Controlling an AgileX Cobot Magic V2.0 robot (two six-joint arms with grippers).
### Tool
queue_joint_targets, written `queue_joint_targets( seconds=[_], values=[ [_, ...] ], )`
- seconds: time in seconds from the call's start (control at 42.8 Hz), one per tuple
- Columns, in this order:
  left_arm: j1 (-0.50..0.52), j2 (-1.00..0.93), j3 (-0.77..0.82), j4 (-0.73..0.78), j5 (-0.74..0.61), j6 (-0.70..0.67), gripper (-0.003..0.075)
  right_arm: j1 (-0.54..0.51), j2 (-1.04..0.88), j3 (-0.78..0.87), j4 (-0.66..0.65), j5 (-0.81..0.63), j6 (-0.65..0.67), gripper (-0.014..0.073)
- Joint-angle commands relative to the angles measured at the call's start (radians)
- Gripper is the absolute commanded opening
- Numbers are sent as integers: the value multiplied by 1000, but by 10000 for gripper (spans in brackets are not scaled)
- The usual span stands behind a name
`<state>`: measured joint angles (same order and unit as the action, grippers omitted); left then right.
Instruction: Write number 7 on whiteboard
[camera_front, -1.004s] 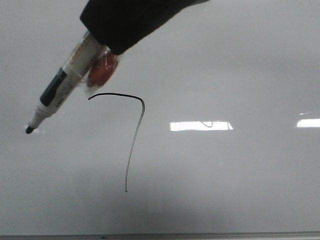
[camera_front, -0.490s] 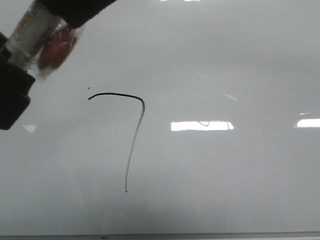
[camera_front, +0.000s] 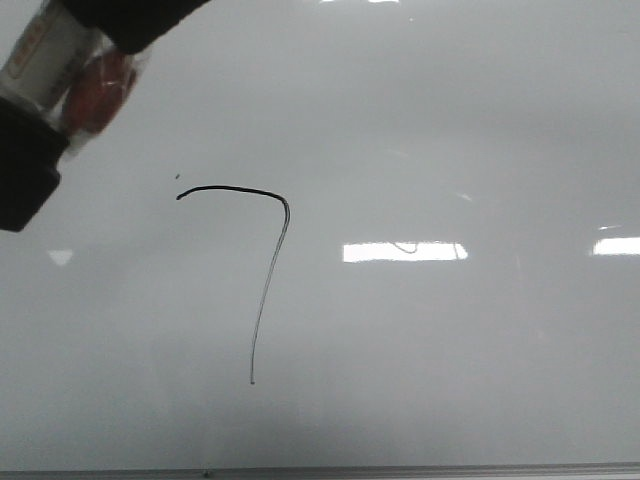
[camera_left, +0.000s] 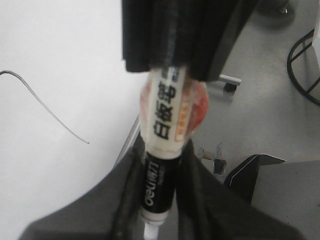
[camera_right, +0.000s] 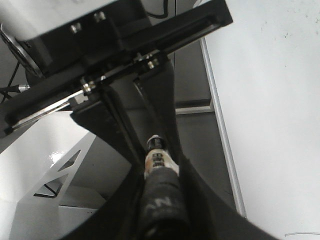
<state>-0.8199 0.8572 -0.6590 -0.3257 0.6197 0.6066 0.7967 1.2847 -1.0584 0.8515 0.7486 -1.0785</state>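
Claw fingers of the left claw (camera_left: 159, 220) are closed on a marker (camera_left: 167, 125), which the left wrist view shows clearly: white barrel with black print, a dark lower part, and an orange-red blob stuck on the barrel just above the fingers. The marker's tip is cut off at the edge of that view. In the front view only the barrel (camera_front: 50, 65) and the orange blob appear in the top left corner, with a black part of the arm around them, so the grip itself is not visible there.

Beside this claw, apart from the marker, lies the number 7 (camera_front: 262, 260) on the whiteboard (camera_front: 450, 150). The front view gives the whole figure: short curved top bar, long thin slanted downstroke. The left wrist view catches only a thin piece of the stroke (camera_left: 47, 107).

The right claw (camera_right: 160, 200) grasps the other end of the same marker (camera_right: 159, 165), near the board's metal edge.
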Motion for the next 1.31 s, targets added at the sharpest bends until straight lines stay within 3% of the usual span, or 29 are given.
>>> queue_joint_targets(
  seconds=[0.0, 0.163, 0.233, 0.373, 0.49, 0.654, 0.84, 1.004, 1.144, 1.26, 1.284],
  values=[
    [-7, -4, -37, -26, -65, -5, 109, 2, -31, -36, 30, -55, -10, 136],
    [-7, -4, -37, -26, -65, -5, 72, 2, -32, -36, 31, -71, -10, 431],
    [-7, -4, -37, -26, -63, -6, 63, 0, -40, -36, 31, -101, -10, 510],
    [-7, 0, -37, -26, -69, -19, 60, -48, -83, -35, 31, -181, 7, 528],
    [37, 30, -37, 27, -104, -131, 61, -163, -149, -10, 31, -200, 59, 524],
    [224, 112, -37, 114, -145, -283, 62, -368, -319, 119, 31, -266, 114, 419],
    [569, 175, -37, 112, -181, -304, 62, -616, -557, 346, 33, -334, 146, 349],
    [815, 195, -26, 110, -238, -304, 62, -715, -731, 522, 119, -438, 152, 229],
    [902, 249, 7, 110, -360, -304, 62, -722, -823, 613, 135, -476, 152, 73],
    [910, 321, 34, 108, -468, -304, 62, -722, -863, 645, 135, -480, 152, -75],
    [910, 337, 34, 108, -478, -304, 62, -722, -866, 646, 135, -480, 152, -70]
  ],
)
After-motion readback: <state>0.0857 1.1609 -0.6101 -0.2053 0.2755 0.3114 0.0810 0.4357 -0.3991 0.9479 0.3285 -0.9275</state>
